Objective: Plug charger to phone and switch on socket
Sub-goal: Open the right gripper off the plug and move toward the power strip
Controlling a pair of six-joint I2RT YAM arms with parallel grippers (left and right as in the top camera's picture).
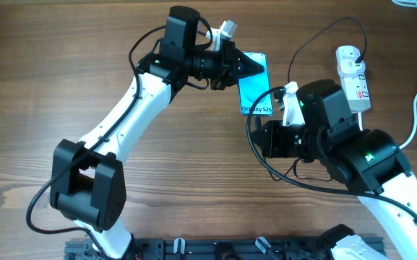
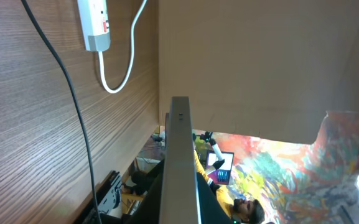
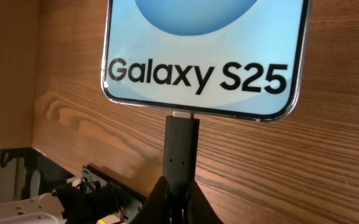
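Above mid-desk [image 1: 63, 58], left pincer [image 1: 248, 66] clamped on phone [image 1: 255, 90]; at phone's 6 o'clock, right pincer [image 3: 180, 193] pinching charger [image 3: 181, 146], tip touching phone's edge.

The phone [image 1: 254, 88] is showing a teal-blue screen with a darker round shape and "Galaxy S25" lettering. It is sitting tilted near the table's middle, with its lettered short edge facing the charger's plug tip [image 3: 181, 146]. That dark tip is standing in line with the phone, its metal end touching the port in that edge. The charger's thin black cable [image 2: 79, 118] is trailing across the wood. The socket [image 1: 354, 78], a short white power strip with red switch marks, is lying flat to the phone's right.
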